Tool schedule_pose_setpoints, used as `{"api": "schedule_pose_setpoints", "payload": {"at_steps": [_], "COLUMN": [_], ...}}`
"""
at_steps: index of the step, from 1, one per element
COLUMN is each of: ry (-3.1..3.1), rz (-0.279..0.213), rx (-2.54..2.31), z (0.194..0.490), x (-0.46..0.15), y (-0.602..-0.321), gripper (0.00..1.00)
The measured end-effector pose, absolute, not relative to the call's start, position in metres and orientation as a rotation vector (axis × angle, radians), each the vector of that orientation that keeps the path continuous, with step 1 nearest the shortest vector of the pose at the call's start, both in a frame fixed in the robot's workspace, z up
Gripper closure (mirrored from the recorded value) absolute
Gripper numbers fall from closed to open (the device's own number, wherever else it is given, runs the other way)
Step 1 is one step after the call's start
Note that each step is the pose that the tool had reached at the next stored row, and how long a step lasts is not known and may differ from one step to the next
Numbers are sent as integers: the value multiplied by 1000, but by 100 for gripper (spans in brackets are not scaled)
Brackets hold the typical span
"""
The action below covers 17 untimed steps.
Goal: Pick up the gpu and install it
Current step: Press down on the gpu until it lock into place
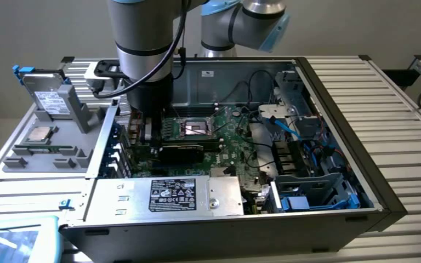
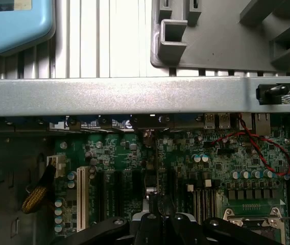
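The gpu stands on edge inside the open computer case, low over the green motherboard, its black cooler facing the exterior view's front. In the wrist view the gpu shows as a thin edge-on card. It runs from my gripper away from the case's rear wall, in line with the dark expansion slots. My gripper is shut on the gpu. The arm comes straight down into the case on the exterior view's left. Whether the card's edge sits in a slot I cannot tell.
A grey holder tray outside the case carries a silver hard drive, a processor and a RAM stick. The power supply lies along the case's front. Red and black wires and a white slot flank the card.
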State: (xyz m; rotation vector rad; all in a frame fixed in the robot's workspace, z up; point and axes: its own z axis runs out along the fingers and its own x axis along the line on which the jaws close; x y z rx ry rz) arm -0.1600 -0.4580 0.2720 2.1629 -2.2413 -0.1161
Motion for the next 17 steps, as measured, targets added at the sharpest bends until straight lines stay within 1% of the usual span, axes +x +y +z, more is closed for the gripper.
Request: {"api": "schedule_pose_setpoints", "payload": {"at_steps": [17], "ry": [-2241], "rz": [-116], "rx": [2163], "z": [270], "x": [-160], "y": [-458], "gripper": [88]}}
